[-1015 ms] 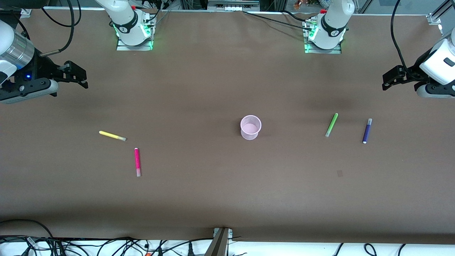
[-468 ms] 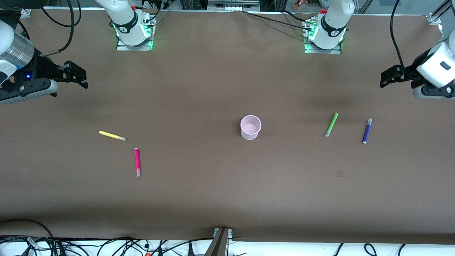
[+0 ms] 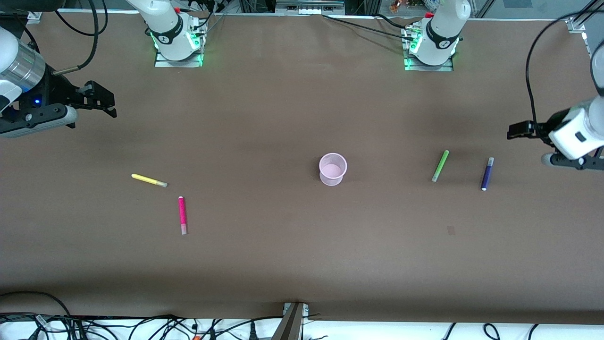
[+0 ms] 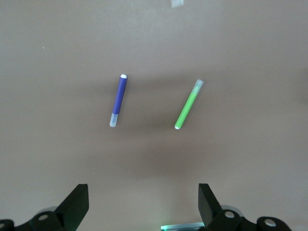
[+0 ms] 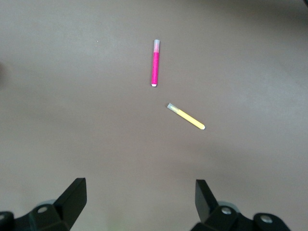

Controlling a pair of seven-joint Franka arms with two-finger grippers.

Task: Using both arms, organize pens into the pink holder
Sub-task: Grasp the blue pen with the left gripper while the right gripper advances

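The pink holder [image 3: 332,168] stands upright and empty at the table's middle. A light green pen [image 3: 440,166] and a dark purple-blue pen [image 3: 487,174] lie toward the left arm's end; both show in the left wrist view, green [image 4: 188,104] and purple-blue [image 4: 118,100]. A yellow pen [image 3: 148,180] and a magenta-pink pen [image 3: 182,216] lie toward the right arm's end, also in the right wrist view, yellow [image 5: 186,116] and magenta-pink [image 5: 155,63]. My left gripper [image 3: 515,130] is open and empty in the air beside the purple-blue pen. My right gripper [image 3: 106,101] is open and empty, waiting.
The brown table [image 3: 283,245] carries nothing else. The arm bases [image 3: 175,42] stand at its far edge. Cables [image 3: 141,326] lie off the near edge.
My left gripper has dropped lower and come closer to the purple-blue pen. The right arm and all the pens have not moved.
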